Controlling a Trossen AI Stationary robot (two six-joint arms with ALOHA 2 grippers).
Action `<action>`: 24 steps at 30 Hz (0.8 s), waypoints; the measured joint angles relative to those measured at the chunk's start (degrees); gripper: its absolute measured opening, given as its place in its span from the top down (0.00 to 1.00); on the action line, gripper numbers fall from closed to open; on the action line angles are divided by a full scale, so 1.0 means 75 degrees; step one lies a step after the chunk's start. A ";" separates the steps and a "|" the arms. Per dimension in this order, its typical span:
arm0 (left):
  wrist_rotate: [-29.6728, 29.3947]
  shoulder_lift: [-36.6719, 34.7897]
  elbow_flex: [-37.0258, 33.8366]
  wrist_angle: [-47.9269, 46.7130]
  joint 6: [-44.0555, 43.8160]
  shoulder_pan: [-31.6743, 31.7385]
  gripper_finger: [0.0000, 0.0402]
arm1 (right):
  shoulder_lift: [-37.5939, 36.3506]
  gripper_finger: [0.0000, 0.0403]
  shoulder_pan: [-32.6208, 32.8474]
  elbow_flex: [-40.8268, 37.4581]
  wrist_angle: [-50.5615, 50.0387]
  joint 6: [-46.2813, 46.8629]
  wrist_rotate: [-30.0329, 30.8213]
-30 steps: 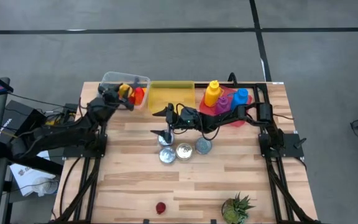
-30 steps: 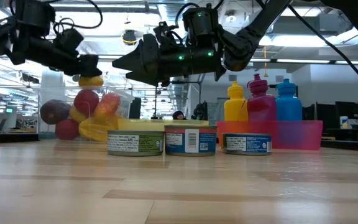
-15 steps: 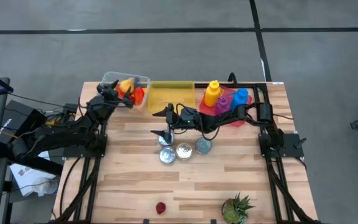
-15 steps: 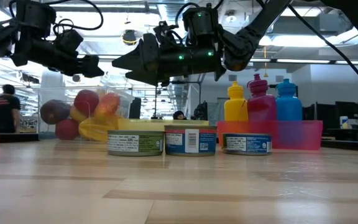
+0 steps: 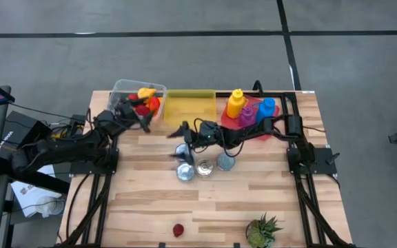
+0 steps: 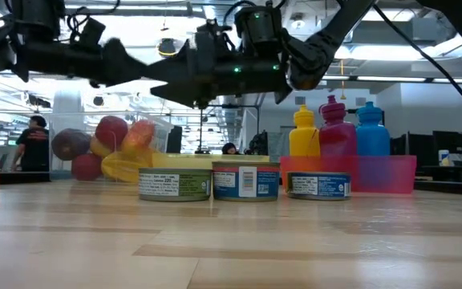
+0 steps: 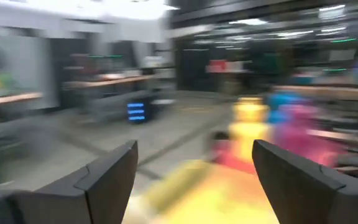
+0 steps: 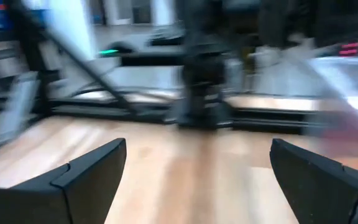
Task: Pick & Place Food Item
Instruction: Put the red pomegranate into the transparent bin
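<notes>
A clear bin (image 5: 124,87) at the table's far left holds several fruits, with a yellow food item (image 5: 145,92) on top of the red ones. In the low view the pile (image 6: 111,140) shows through the bin's wall. My left gripper (image 5: 145,121) hangs in the air just near and right of the bin. It is open and empty in the left wrist view (image 7: 194,155). My right gripper (image 5: 180,140) hovers above four cans (image 5: 204,167), also open and empty (image 8: 197,152).
A yellow bin (image 5: 188,105) stands beside the clear one. A red bin with yellow, pink and blue bottles (image 5: 250,109) is at the far right. A red fruit (image 5: 178,229) and a pineapple (image 5: 262,231) lie by the near edge. Bare wood lies between them and the cans.
A second ago my left gripper held the yellow food item over the clear bin. It let go, and the item now lies in the bin. The left gripper then swung away from the bin toward the table's right and near side. My right gripper shifted slightly above the cans.
</notes>
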 joint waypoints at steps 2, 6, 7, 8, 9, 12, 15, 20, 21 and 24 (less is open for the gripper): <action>0.0759 -0.0009 0.0000 -0.0091 -0.0136 -0.0342 0.25 | -0.0002 0.05 0.0167 0.0003 -0.0279 0.0000 -0.0459; 0.2130 -0.0004 0.0000 -0.0586 -0.0438 -0.1119 0.27 | -0.0003 0.05 0.0627 0.0003 -0.1127 -0.0215 -0.0869; 0.2454 -0.0004 0.0000 -0.0776 -0.0460 -0.1347 0.28 | -0.0027 0.05 0.0754 0.0003 -0.1373 -0.0319 -0.0792; 0.2755 -0.0004 0.0000 -0.0978 -0.0476 -0.1582 0.28 | -0.0077 0.05 0.0886 0.0002 -0.1667 -0.0450 -0.0599; 0.3021 -0.0004 0.0000 -0.1177 -0.0501 -0.1832 0.28 | -0.0124 0.05 0.1017 0.0001 -0.1852 -0.0594 -0.0323; 0.3360 -0.0004 0.0000 -0.1727 -0.0501 -0.2692 0.29 | -0.0401 0.05 0.1405 0.0003 -0.2576 -0.1053 0.0884; 0.3357 -0.0004 0.0000 -0.2076 -0.0500 -0.3612 0.29 | -0.0718 0.05 0.1712 0.0015 -0.3290 -0.1491 0.1813; 0.2877 0.0009 0.0000 -0.2338 -0.0498 -0.5277 0.29 | -0.1281 0.05 0.2213 0.0006 -0.4660 -0.1512 0.2448; 0.2653 0.0055 0.0000 -0.2356 -0.0500 -0.5632 0.29 | -0.1384 0.05 0.2311 0.0006 -0.4910 -0.1485 0.2593; 0.1756 0.0299 0.0000 -0.2391 -0.0495 -0.6662 0.29 | -0.1607 0.05 0.2561 0.0006 -0.5605 -0.1297 0.3231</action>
